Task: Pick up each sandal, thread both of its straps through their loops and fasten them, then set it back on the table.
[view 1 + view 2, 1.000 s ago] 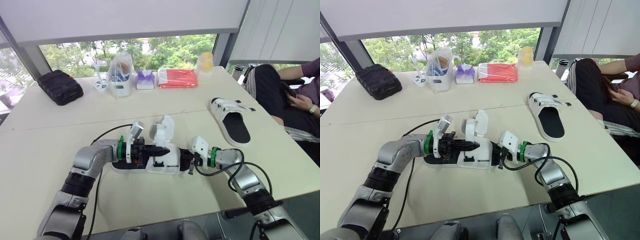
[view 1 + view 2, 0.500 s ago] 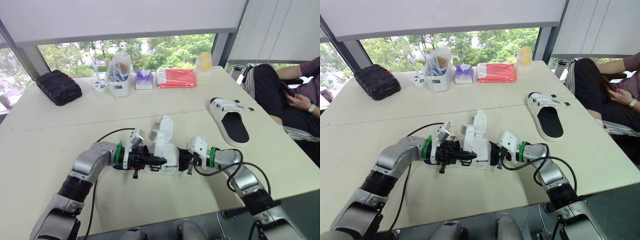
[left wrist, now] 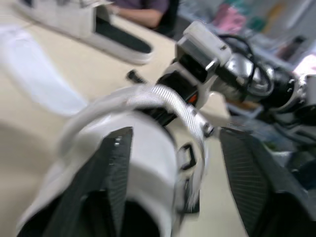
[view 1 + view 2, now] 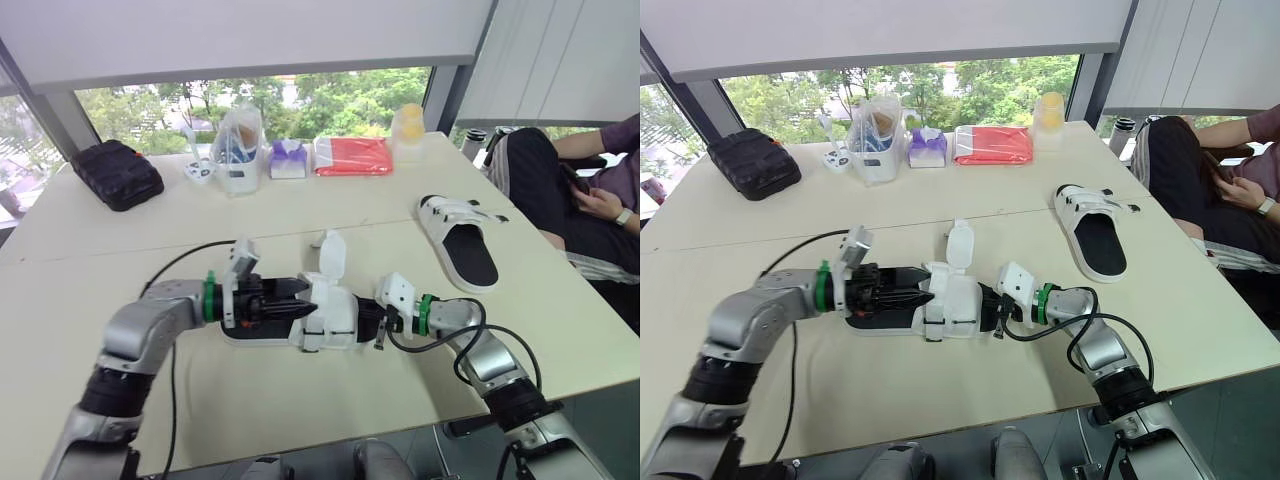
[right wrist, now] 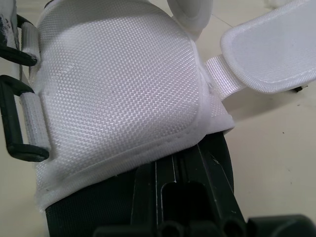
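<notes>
Office meeting room: big table, window.

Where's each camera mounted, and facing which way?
Left eye: on head, facing forward-down over cream table; both arms show, left end effector and right end effector at the white-strapped black-soled sandal.
Right eye: beside it, same scene.
Left wrist: along its open black fingers toward that sandal, right end effector beyond.
Right wrist: close on the sandal's woven upper; its end effector's black body shows.
All share the sandal.

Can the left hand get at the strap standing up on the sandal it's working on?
Probably yes. The left hand is open at the sandal, and the upright strap stands just past its fingertips with nothing between them.
</notes>
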### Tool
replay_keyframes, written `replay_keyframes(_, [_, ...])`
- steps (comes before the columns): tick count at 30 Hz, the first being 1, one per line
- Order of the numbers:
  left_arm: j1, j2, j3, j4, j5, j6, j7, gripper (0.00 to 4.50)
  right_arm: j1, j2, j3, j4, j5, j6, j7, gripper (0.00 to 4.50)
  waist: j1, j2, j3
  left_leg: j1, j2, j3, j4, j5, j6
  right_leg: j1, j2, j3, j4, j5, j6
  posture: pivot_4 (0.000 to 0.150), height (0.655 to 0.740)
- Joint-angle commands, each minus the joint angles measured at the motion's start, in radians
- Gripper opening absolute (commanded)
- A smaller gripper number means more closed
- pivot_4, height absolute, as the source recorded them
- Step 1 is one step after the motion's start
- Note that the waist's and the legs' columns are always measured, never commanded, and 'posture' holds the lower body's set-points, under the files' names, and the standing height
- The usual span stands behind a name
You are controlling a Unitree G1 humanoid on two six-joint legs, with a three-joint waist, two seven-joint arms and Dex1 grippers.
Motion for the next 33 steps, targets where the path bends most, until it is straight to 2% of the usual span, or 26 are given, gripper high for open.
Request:
replay_keyframes(1, [0.076,0.065,0.053,-0.126,-0.046,0.027,0.009,2.84,0.026,-0.011,0.02,0.054,-0.039,0.014,0.004,0.0,0.0,0.0,0.0,0.0,0.0,0.0,0.0,0.0,0.0,0.0,0.0,0.0,0.0,0.0,0.0,0.15,0.74])
replay_keyframes(5, [0.199,0.173,0.012,-0.209,0.0,-0.018,-0.044,2.84,0.018,-0.006,0.022,0.072,-0.041,0.008,0.008,0.0,0.002,0.0,0.0,0.0,0.0,0.0,0.0,0.0,0.0,0.001,0.0,0.0,-0.002,-0.001,-0.001,0.15,0.74])
replay_keyframes(8, [0.212,0.188,-0.036,-0.196,0.036,-0.061,-0.049,2.84,0.009,0.0,0.024,0.086,-0.042,0.003,0.009,0.0,0.005,0.0,0.0,0.0,0.0,0.0,0.0,0.0,0.0,0.001,0.0,0.0,-0.002,-0.002,-0.003,0.15,0.74])
replay_keyframes(12, [0.196,0.16,-0.113,-0.138,0.103,-0.135,-0.052,2.84,0.002,0.004,0.024,0.095,-0.041,0.003,0.008,0.0,0.003,0.0,0.0,0.001,0.0,0.0,0.0,0.0,0.0,0.003,0.0,0.0,-0.002,-0.002,-0.004,0.15,0.74])
replay_keyframes(20, [0.138,0.11,-0.204,-0.053,0.155,-0.213,-0.082,2.84,0.016,-0.006,0.019,0.077,-0.041,0.01,0.006,0.0,0.004,0.0,0.0,0.001,0.001,0.0,0.0,0.0,0.0,0.002,0.001,0.0,-0.002,-0.002,-0.004,0.15,0.74])
replay_keyframes(33, [0.043,0.012,-0.309,0.086,0.257,-0.299,-0.101,2.84,0.019,0.001,0.021,0.066,-0.044,0.022,-0.007,0.0,0.004,0.0,0.0,0.001,0.001,0.0,0.0,0.0,0.0,0.002,0.001,-0.001,-0.002,-0.001,-0.003,0.15,0.74])
